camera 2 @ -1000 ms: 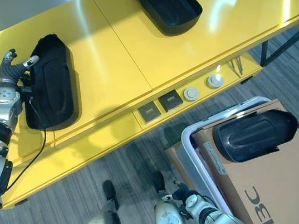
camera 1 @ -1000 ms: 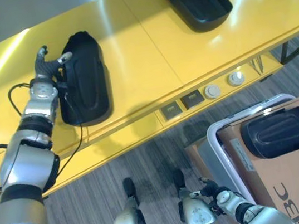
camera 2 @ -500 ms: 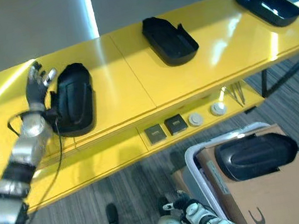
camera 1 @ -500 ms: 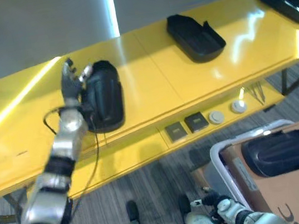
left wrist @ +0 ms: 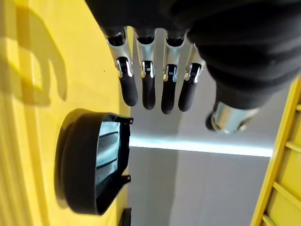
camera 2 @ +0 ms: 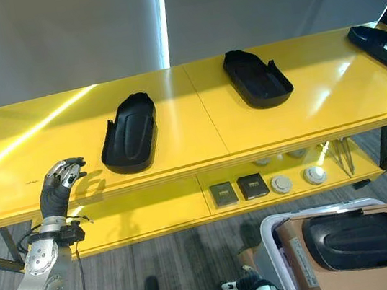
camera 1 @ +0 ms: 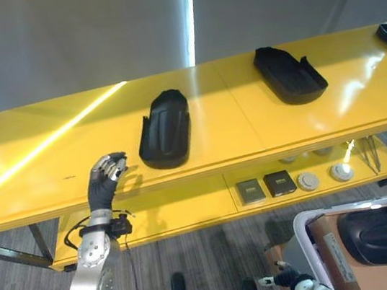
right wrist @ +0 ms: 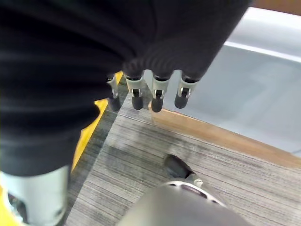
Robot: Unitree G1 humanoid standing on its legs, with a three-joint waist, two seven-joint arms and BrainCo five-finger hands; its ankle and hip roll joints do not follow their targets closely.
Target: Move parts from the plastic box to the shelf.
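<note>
Parts like the black moulded shell (camera 2: 358, 239), near the empty, loose-fingered left robot hand (camera 2: 57, 187), looked rigid, light and slick; I'd grip its long edges.

Below the shelf's top surface we see two dark square blocks (camera 2: 238, 189) side by side on the lower ledge, two round white knobs (camera 2: 298, 180) just beside them, tweezers (camera 2: 342, 157) farther along, and grey striped carpet (camera 2: 174, 261) underneath.

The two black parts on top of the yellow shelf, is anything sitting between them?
No. Between the left black part and the middle black part, only bare yellow shelf shows in both eye views.
</note>
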